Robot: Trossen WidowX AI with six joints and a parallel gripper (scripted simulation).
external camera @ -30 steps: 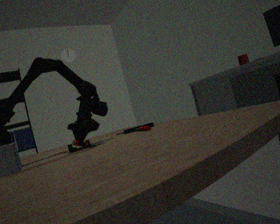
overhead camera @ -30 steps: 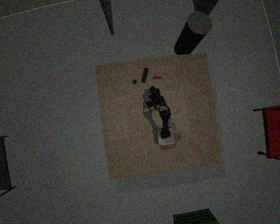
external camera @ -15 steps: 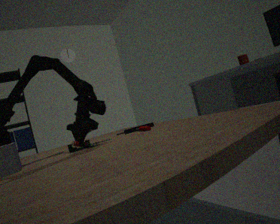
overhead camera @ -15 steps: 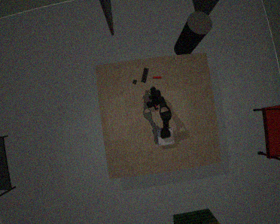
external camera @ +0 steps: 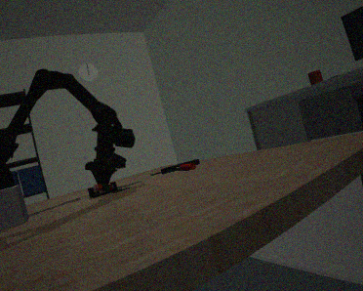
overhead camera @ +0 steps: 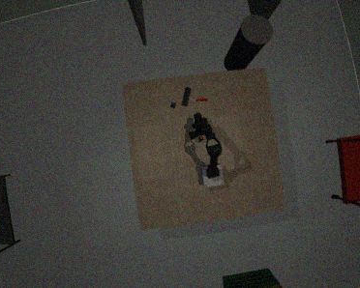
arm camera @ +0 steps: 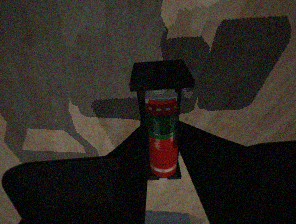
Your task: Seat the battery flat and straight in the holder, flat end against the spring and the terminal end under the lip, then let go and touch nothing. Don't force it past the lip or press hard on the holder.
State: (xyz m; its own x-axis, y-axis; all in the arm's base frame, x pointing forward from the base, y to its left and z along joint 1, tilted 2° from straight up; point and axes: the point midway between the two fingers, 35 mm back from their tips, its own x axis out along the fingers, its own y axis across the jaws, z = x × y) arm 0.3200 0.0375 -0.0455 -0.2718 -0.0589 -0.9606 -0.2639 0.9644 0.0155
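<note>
The battery (arm camera: 163, 150) (external camera: 100, 187), red with a green band, lies lengthwise between the side walls of the black holder (arm camera: 162, 75) (external camera: 93, 193). Its silvery far end shows just short of the holder's raised black far end in the wrist view. Its red near end is by the holder's near edge. My gripper (arm camera: 160, 127) (external camera: 104, 186) points down at the holder, shut on the battery, with a dark finger on each side. The spring and the contact under the battery are hidden, and I cannot tell whether it lies fully down. The holder rests on the wooden table (overhead camera: 163, 193) (external camera: 183, 215).
Beyond the gripper, toward the table's far edge in the top view, lie a dark oblong block (overhead camera: 186, 97) (external camera: 193, 162), a small dark cube (overhead camera: 173, 104) and a thin red object (overhead camera: 201, 100) (external camera: 187, 167). The arm's pale base (overhead camera: 213, 182) (external camera: 7, 210) stands behind the gripper.
</note>
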